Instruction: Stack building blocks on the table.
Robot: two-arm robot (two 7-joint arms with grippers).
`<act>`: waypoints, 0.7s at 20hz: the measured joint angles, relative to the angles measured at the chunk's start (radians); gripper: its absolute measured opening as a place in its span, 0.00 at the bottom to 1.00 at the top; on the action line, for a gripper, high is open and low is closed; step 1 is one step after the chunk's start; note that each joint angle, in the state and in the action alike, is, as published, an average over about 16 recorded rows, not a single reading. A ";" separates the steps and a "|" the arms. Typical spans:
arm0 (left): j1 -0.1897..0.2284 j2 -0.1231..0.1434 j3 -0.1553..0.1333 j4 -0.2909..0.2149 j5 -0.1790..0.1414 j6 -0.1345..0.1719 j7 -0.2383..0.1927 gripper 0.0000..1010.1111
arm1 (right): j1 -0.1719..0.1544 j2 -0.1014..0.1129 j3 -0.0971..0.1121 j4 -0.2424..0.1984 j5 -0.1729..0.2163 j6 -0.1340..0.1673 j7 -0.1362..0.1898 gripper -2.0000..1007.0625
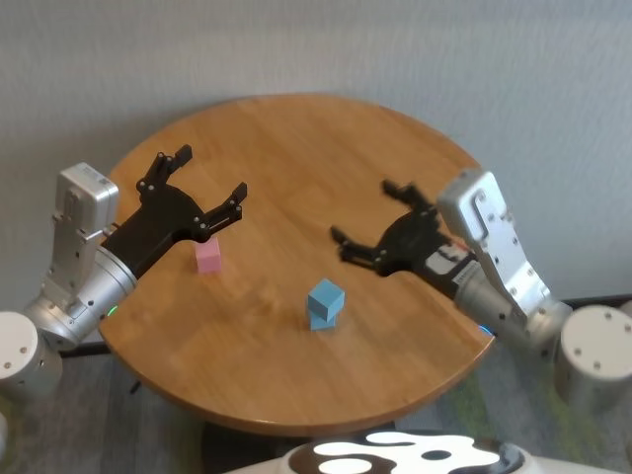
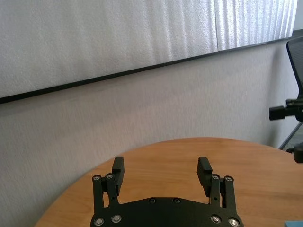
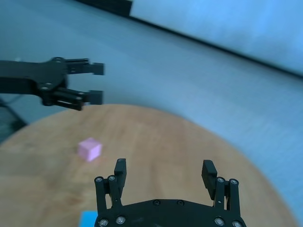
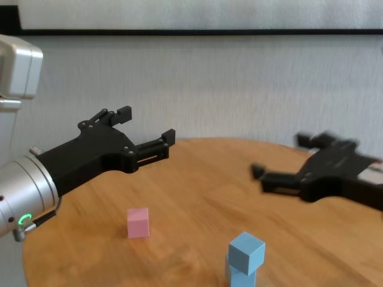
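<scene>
I have the round wooden table [image 1: 296, 148] filling my head view, with both arms held above it and nothing in either one. On my left, the left gripper [image 1: 197, 188] hangs in the air over the table's left part, fingers spread wide and empty; the left wrist view shows both black fingers [image 2: 118, 171] apart with the table's edge and the wall beyond them. On my right, the right gripper [image 1: 373, 222] hovers above the right half of the table, also spread wide and empty, touching nothing.

Near the front middle of the table two blue blocks [image 1: 325, 303] already sit one on the other, the upper one turned a little off square against the lower; the chest view shows this stack [image 4: 244, 258] clearly. The pink block [image 1: 208, 256] stands alone on the wood, to the left of the stack and well apart from it, just below and in front of my left gripper.

I judge the first stacking step done and the pink block the one left to place. The next move, as I see it, is to lower the left gripper over the pink block, square the fingers to its faces, close, lift and carry it to the blue stack. The twisted top block makes a narrower landing, so I would set it down gently and centred.
</scene>
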 joint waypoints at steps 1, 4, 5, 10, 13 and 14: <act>0.000 0.000 0.000 0.000 0.000 0.000 0.000 0.99 | -0.007 0.000 0.005 -0.002 -0.017 -0.022 -0.018 1.00; 0.000 0.000 0.000 0.000 0.000 0.000 0.000 0.99 | -0.024 -0.004 0.021 -0.006 -0.069 -0.080 -0.070 1.00; 0.000 0.000 0.000 0.000 0.000 0.000 0.000 0.99 | -0.029 -0.006 0.026 -0.006 -0.085 -0.095 -0.087 1.00; 0.000 0.000 0.000 0.000 0.000 0.000 0.000 0.99 | -0.044 -0.024 0.054 -0.003 -0.140 -0.143 -0.145 1.00; 0.000 0.000 0.000 0.000 0.000 0.000 0.000 0.99 | -0.046 -0.038 0.070 0.002 -0.146 -0.145 -0.155 1.00; 0.000 0.000 0.000 0.000 0.000 0.000 0.000 0.99 | -0.045 -0.043 0.076 0.003 -0.144 -0.143 -0.156 1.00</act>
